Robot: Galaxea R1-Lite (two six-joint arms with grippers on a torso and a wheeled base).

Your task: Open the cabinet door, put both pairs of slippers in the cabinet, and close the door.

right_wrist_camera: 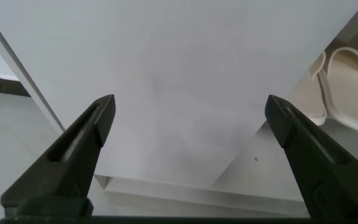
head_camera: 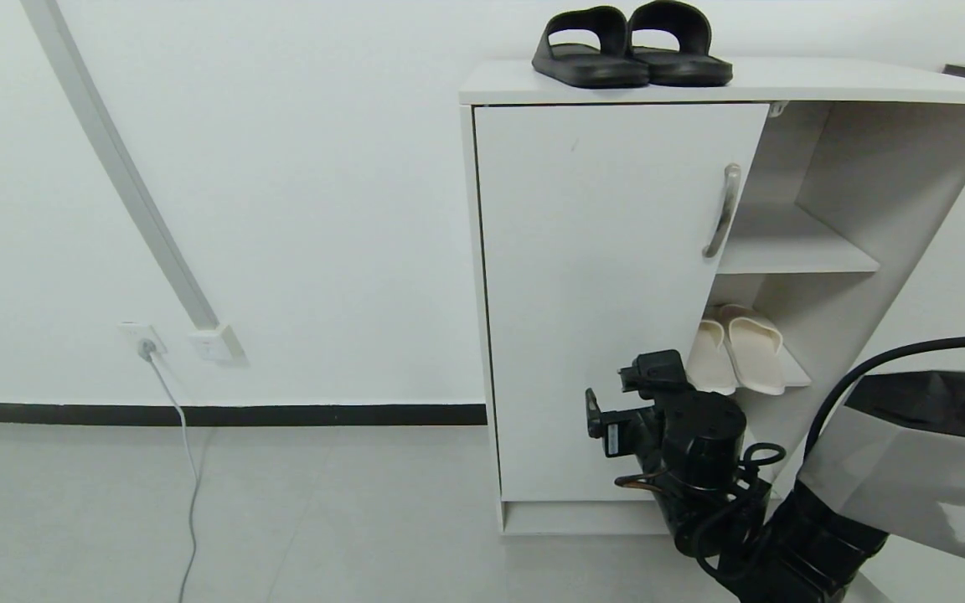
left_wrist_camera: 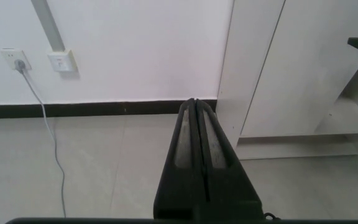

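A: What forms the background?
B: A white wall (head_camera: 298, 184), crossed by a grey cable duct (head_camera: 114, 159) that runs diagonally down to a small white box (head_camera: 216, 343).

A: And beside that box?
B: A wall socket (head_camera: 139, 335), just to its left, with a plug (head_camera: 146, 348) seated in it. A grey cord (head_camera: 190, 469) hangs from the plug and trails over the pale tiled floor (head_camera: 323, 519).

A: Where wall meets floor?
B: A black skirting strip (head_camera: 239, 414).
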